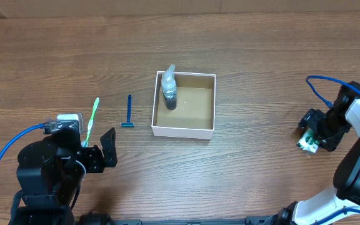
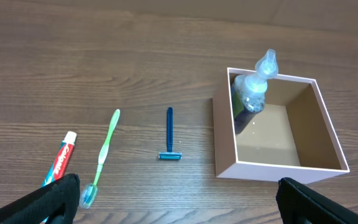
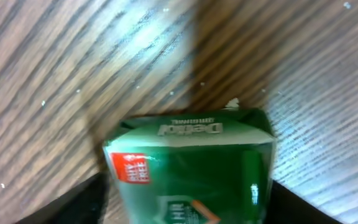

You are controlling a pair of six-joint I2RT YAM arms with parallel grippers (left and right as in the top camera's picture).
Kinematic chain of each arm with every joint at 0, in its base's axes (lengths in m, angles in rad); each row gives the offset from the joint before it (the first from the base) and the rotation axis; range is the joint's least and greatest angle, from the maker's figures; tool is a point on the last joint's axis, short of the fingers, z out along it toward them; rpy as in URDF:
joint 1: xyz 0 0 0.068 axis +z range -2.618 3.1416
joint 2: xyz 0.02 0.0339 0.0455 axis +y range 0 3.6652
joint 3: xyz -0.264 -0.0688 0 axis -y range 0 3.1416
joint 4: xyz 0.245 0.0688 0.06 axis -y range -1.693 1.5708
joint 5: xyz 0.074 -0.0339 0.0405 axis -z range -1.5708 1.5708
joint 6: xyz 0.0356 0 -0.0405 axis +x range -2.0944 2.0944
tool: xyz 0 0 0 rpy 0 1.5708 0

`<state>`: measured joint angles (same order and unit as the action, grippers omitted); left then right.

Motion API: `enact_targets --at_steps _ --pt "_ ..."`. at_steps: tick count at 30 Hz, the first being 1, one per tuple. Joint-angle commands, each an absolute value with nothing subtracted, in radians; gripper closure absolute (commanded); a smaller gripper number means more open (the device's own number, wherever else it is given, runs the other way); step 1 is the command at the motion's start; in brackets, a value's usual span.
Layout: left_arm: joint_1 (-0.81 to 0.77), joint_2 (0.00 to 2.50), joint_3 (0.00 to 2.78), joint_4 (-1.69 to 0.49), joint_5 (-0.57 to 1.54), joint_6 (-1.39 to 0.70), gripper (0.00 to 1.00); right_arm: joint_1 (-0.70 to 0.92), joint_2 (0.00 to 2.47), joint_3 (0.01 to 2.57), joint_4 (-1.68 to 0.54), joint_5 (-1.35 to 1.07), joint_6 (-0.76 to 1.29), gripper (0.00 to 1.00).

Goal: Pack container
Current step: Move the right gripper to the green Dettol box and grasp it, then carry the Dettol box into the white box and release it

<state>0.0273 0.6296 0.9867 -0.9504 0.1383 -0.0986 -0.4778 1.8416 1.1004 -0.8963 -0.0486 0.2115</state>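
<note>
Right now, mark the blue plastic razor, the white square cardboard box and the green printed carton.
Blue plastic razor [image 2: 169, 130]: left wrist view, mid handle.
White square cardboard box [image 2: 272, 172]: left wrist view, near outer wall.
Green printed carton [image 3: 191, 180]: right wrist view, front face.

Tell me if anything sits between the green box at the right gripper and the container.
Nothing visible: only bare table lies between the green box at the right gripper and the container. A bottle leans in the container's far-left corner.
</note>
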Motion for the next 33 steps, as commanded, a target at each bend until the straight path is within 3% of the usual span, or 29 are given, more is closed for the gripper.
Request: enact_targets --at_steps 1,4,6,7,8,11,14,18,22,26,31,32,33 --pt "0.024 0.629 1.011 -0.946 0.15 -0.102 0.0 -0.478 1.865 1.099 -0.891 -0.072 0.208 0.37" --pt "0.024 0.629 1.011 -0.946 0.15 -0.102 0.0 -0.478 1.865 1.099 -0.89 -0.072 0.208 0.46" --pt "0.024 0.629 1.011 -0.946 0.15 -0.101 0.0 -0.478 1.865 1.099 -0.887 -0.073 0.217 0.67" --pt "0.024 0.629 1.011 -0.945 0.15 -0.101 0.0 -0.478 1.865 1.1 -0.887 -0.073 0.217 0.69" --pt "0.024 0.629 1.011 -0.945 0.149 -0.101 0.0 -0.478 1.865 1.105 -0.89 -0.073 0.217 0.82" --pt "0.024 0.629 1.011 -0.945 0.149 -0.101 0.0 -0.475 1.862 1.161 -0.953 -0.075 0.22 0.96" --pt "0.024 0.629 1.011 -0.945 0.149 -0.101 0.0 -0.432 1.81 1.275 -1.041 -0.077 0.212 0.96" --pt "0.024 0.629 1.011 -0.945 0.149 -0.101 0.0 -0.246 1.624 1.419 -1.084 -0.076 0.2 0.96" --pt "0.024 0.629 1.011 -0.945 0.15 -0.102 0.0 0.111 1.493 1.501 -1.047 -0.061 0.21 0.96" --pt "0.024 0.629 1.011 -0.945 0.15 -0.101 0.0 0.459 1.578 1.498 -0.886 -0.035 0.239 0.96" --pt "0.024 0.629 1.011 -0.946 0.149 -0.101 0.0 0.516 1.836 1.498 -0.833 -0.047 0.238 0.95" --pt "0.024 0.629 1.011 -0.947 0.149 -0.101 0.0 0.516 1.853 1.498 -0.83 -0.047 0.238 0.92" --pt "0.024 0.629 1.011 -0.947 0.15 -0.101 0.0 0.516 1.859 1.498 -0.821 -0.047 0.235 0.66"
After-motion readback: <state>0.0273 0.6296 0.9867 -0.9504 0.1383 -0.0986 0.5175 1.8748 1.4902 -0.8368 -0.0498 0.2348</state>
